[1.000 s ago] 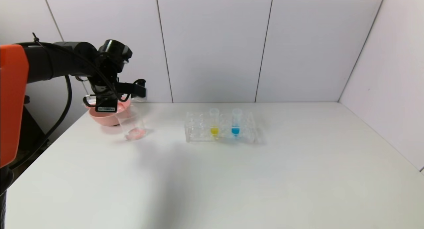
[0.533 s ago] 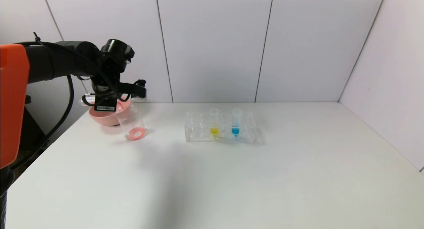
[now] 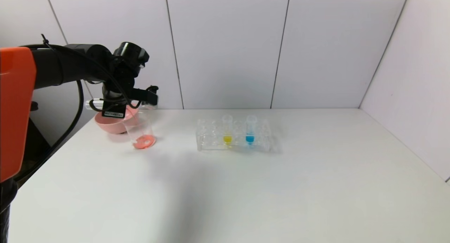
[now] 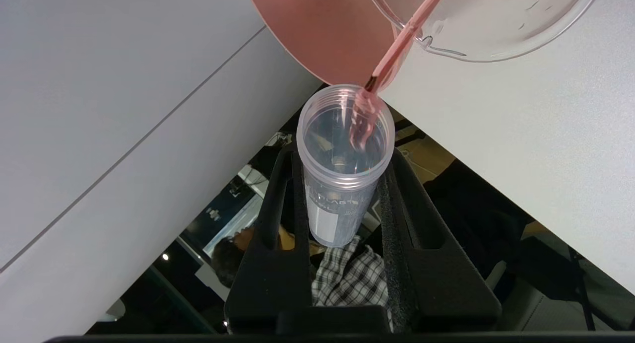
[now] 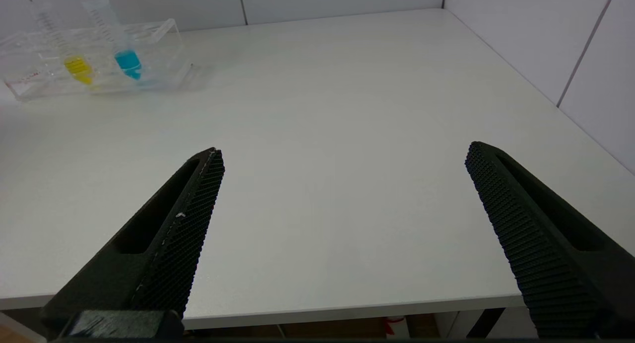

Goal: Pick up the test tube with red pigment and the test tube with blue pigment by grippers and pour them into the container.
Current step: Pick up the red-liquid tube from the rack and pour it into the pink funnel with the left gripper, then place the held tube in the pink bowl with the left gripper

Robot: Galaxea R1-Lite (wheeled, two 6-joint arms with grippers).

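Note:
My left gripper [image 3: 116,107] is shut on the red-pigment test tube [image 4: 342,184], held tipped over above the beaker [image 3: 140,132]. The tube looks almost empty and red liquid lies in the beaker's bottom [image 3: 143,141]. In the left wrist view a red streak runs from the tube's mouth toward the beaker's rim [image 4: 476,45]. The blue-pigment test tube [image 3: 250,130] stands upright in the clear rack [image 3: 233,144]; it also shows in the right wrist view [image 5: 119,40]. My right gripper [image 5: 342,184] is open and empty over the table's near edge, out of the head view.
A pink bowl [image 3: 112,123] stands just behind the beaker, under my left wrist. A yellow-liquid tube [image 3: 227,130] stands in the rack left of the blue one. White walls close the table at the back and right.
My left gripper has shifted slightly right and up over the beaker with the tube. The red liquid in the beaker's bottom has grown and settled.

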